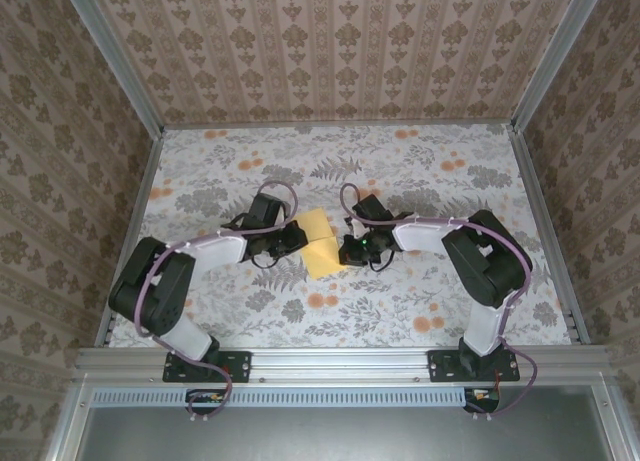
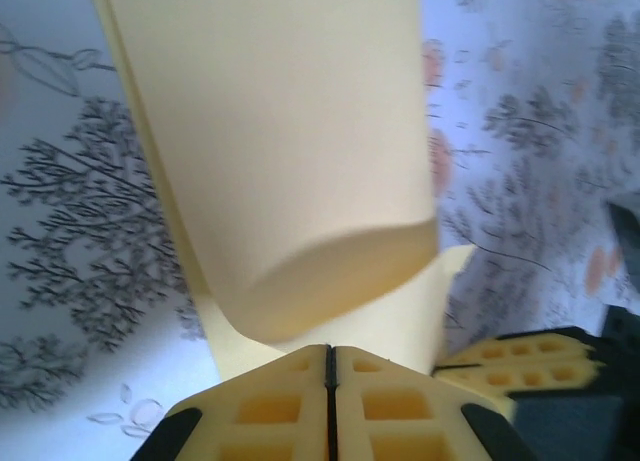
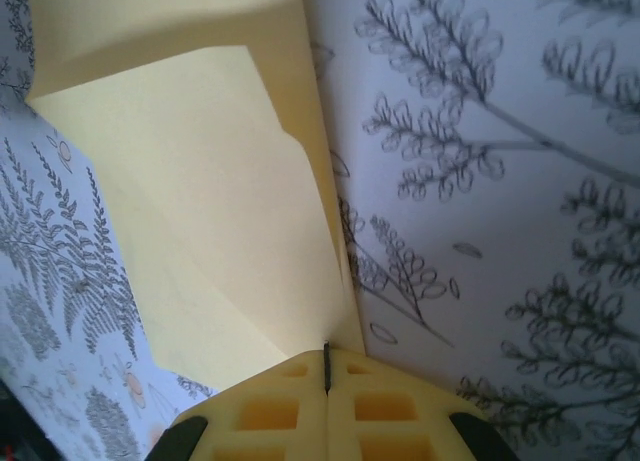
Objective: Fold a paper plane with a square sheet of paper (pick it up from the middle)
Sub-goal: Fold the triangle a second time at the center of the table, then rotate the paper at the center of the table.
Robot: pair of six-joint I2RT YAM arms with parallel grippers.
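Yellow, partly folded, the square sheet of paper (image 1: pixel 318 246) sits at the middle of the floral table (image 1: pixel 430 186), pinched at one side by the closed right gripper (image 1: pixel 344 249), with the left gripper opening at the opposite side.

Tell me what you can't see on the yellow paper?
- Top view: yellow paper, side edges under the left gripper and right gripper; creases too small.
- Left wrist view: its curl hides the layer beneath; top cut off.
- Right wrist view: top cut off by frame.

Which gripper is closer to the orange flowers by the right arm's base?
Right. The right gripper sits up-left of the orange flowers; the left gripper is farther, across the yellow paper.
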